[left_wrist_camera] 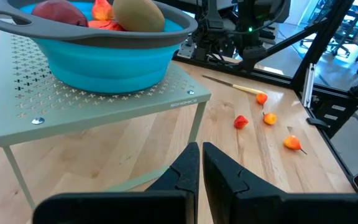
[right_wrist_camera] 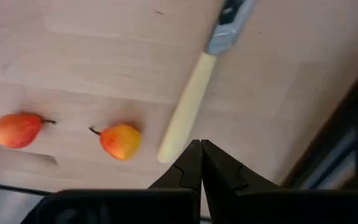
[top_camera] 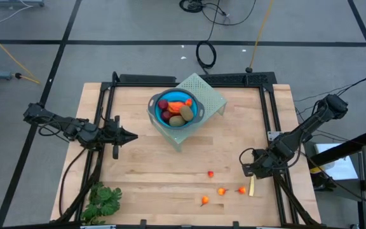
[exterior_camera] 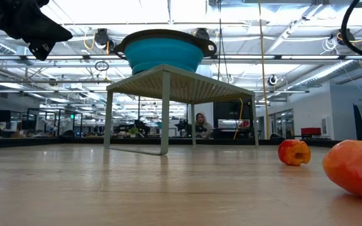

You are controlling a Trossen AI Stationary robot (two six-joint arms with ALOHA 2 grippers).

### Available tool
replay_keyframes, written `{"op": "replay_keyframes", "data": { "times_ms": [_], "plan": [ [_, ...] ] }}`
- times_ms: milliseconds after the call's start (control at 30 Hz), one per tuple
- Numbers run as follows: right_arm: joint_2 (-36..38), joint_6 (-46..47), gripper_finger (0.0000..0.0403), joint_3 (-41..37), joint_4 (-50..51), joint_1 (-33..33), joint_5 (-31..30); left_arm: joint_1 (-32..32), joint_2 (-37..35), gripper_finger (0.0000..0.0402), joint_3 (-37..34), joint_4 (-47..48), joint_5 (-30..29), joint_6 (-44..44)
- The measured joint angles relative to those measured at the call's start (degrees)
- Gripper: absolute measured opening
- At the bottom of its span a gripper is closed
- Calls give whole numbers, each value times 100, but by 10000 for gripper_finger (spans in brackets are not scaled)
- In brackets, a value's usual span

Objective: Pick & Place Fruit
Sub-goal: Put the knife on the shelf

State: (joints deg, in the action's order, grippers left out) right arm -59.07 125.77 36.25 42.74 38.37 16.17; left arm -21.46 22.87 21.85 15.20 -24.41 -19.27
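Big fruit (top_camera: pixel 178 111) sits in the bowl (top_camera: pixel 155 114). Four tiny fruits (top_camera: pixel 222 191) lie on the table (top_camera: pixel 157 165). Both grippers (top_camera: pixel 131 136) (top_camera: pixel 246 166) are pressed together, empty. The tiny fruits look light and may roll; pinch the round middle.

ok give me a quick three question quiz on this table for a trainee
1. True or false: the blue bowl sits on the small green stand.
2. How many tiny orange fruits lie loose on the wooden table? A) two B) four C) six
3. Fill in: the right gripper is ___, near the yellow stick.

Key: 1 true; 2 B; 3 shut. The left gripper, also shut, waits left of the stand.
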Motion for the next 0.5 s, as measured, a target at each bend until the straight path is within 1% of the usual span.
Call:
{"op": "replay_keyframes", "data": {
  "times_ms": [67, 200, 300, 500],
  "plan": [
    [-14, 26, 0, -39, -65, 0, -144, -1, -1, 19, 0, 1, 0, -9],
    [-40, 143, 0, -42, -53, 0, -191, 0, -2, 19, 0, 2, 0, -9],
    [-120, 217, 0, -42, -64, 0, -406, -2, -2, 19, 0, 2, 3, -7],
    [-592, 304, 0, 22, -347, 66, -443, -2, 0, 19, 0, 4, 5, 0]
  ]
}}
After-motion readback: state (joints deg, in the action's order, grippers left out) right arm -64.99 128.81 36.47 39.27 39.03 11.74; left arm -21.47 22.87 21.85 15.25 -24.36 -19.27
